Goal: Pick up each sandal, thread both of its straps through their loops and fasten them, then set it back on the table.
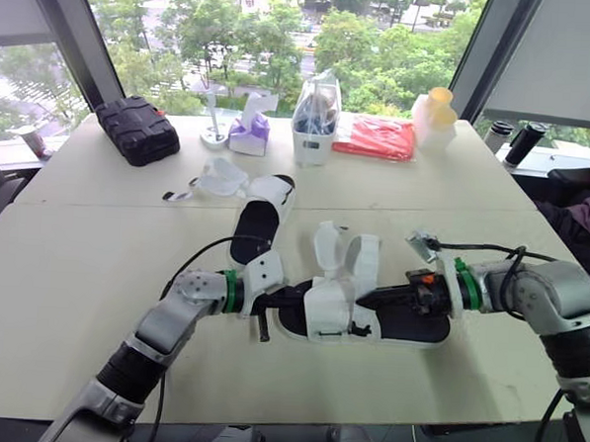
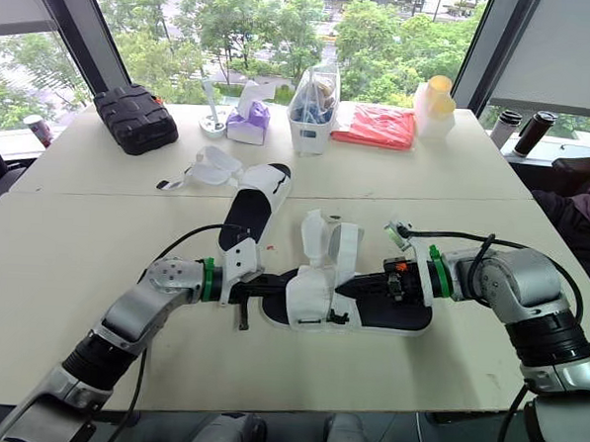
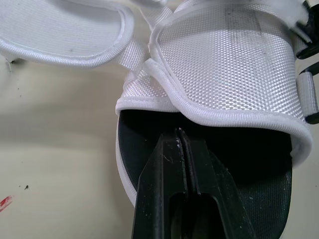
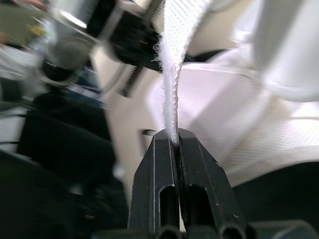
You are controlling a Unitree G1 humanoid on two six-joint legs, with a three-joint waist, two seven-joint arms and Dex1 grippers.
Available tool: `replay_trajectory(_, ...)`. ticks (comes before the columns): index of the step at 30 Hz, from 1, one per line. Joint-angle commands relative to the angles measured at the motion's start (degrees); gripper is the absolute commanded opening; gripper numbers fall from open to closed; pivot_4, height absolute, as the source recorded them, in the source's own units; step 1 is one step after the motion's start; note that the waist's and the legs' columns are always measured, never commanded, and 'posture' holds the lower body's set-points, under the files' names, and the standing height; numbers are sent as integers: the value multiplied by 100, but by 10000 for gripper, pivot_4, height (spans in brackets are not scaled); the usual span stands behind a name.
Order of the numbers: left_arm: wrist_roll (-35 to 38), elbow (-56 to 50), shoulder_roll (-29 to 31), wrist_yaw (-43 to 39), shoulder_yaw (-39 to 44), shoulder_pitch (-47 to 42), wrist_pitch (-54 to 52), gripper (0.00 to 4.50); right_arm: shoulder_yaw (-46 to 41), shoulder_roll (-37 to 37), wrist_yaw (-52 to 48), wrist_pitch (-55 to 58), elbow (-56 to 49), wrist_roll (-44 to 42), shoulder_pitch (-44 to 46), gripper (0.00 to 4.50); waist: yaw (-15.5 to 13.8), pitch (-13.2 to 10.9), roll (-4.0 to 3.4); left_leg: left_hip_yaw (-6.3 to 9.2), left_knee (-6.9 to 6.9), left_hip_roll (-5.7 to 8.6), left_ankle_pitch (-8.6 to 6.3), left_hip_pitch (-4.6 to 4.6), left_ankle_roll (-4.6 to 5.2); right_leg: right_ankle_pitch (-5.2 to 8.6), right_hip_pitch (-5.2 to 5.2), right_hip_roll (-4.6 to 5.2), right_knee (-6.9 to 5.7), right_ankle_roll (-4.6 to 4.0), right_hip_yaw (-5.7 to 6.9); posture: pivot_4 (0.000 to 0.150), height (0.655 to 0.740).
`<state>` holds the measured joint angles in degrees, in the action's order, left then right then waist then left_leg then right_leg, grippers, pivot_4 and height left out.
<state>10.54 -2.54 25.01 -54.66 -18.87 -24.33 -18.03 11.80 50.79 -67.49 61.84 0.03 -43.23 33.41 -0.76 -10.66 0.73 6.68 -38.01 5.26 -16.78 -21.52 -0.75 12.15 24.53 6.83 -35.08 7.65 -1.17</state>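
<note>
The near sandal (image 1: pixel 369 314), black footbed with white straps, lies in front of me with its straps (image 1: pixel 345 255) standing up loose. My left gripper (image 3: pixel 181 137) is shut, its tips lying on the footbed at the toe end, just under the front strap (image 3: pixel 224 64). My right gripper (image 4: pixel 173 135) comes in from the heel side (image 1: pixel 395 296) and is shut on a white strap (image 4: pixel 172 74) of this sandal. A second sandal (image 1: pixel 258 221) lies farther back on the table (image 1: pixel 65 268), straps open.
At the back stand a black case (image 1: pixel 137 129), a purple tissue box (image 1: pixel 248 131), a clear container (image 1: pixel 315 123), a red bag (image 1: pixel 377 136) and a yellow-topped bottle (image 1: pixel 434 114). A person's arm (image 1: pixel 582 211) is at the right edge.
</note>
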Motion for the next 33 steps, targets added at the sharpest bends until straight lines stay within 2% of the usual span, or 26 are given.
replay_trajectory(1,11,-104,7,18,109,-15,42,0,69,-7,-161,-249,-336,206,-115,219,3,0,0,0,0,0,0,0,0,0,0,0,0,0,0,1500,7400)
replay_trajectory(9,36,-110,-12,34,122,22,29,0,-77,88,-394,-387,-1029,115,-464,219,5,0,0,3,0,-1,-3,2,-5,0,0,-1,-1,0,1,1500,7400)
replay_trajectory(19,87,-79,-71,-50,69,24,7,0,-339,43,-270,-386,-1307,114,-594,219,6,0,0,2,-1,-2,-3,2,-5,0,1,-1,-1,0,0,1500,7400)
replay_trajectory(22,104,-86,-72,-106,57,32,-15,0,-428,-22,-182,-486,-1322,132,-640,9103,2,0,0,2,0,-2,-3,2,-6,0,1,-1,0,0,0,1500,7400)
replay_trajectory(27,192,-153,-93,-307,-16,41,-159,0,-1264,66,267,-428,-1597,-96,-977,32928,-8,0,0,1,0,-1,-3,1,-6,0,0,0,0,0,0,1500,7400)
replay_trajectory(30,242,-192,-95,-413,-50,58,-232,0,-1946,235,573,-313,-1828,-235,-1299,32928,-15,0,0,2,-1,0,-3,0,-5,0,0,1,0,0,0,1500,7400)
replay_trajectory(33,334,-185,-106,-567,-97,59,-341,0,-2837,411,895,3,-2271,-462,-1982,32928,-11,0,0,3,-1,0,-4,-1,-5,0,0,1,0,0,0,1500,7400)
